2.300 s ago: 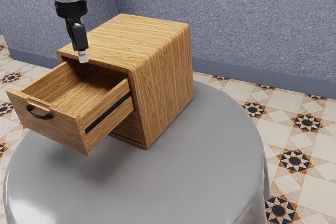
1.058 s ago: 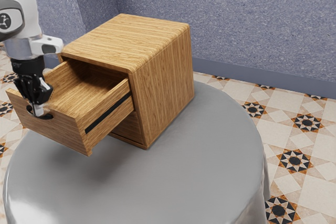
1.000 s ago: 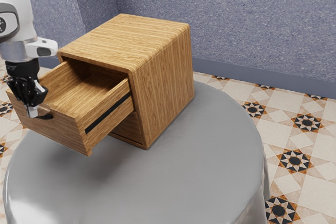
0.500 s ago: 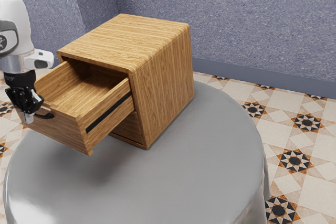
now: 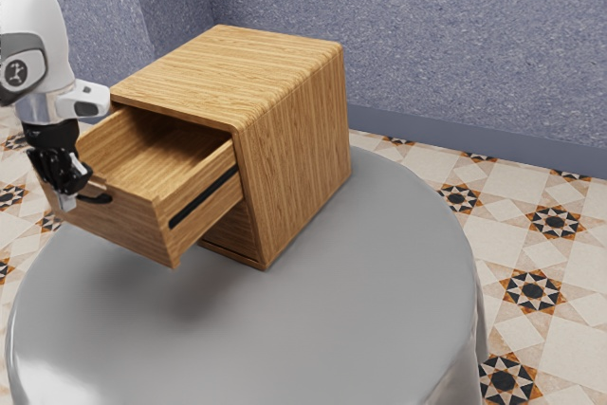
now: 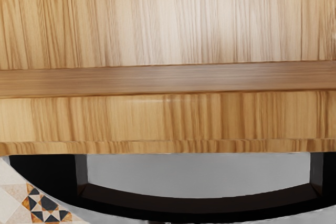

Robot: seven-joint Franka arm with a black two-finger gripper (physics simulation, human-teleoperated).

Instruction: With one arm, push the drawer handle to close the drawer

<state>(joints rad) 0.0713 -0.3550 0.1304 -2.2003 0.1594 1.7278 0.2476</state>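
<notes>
The drawer is partly out of the wooden cabinet, which stands on the round grey desk. The fingers are pointing down at the front of the drawer, close to its black handle. I cannot tell if the fingers are open or closed, nor if they touch the handle. In the wrist view, the handle makes a curve along the drawer's front, and the grey desk is seen through it.
</notes>
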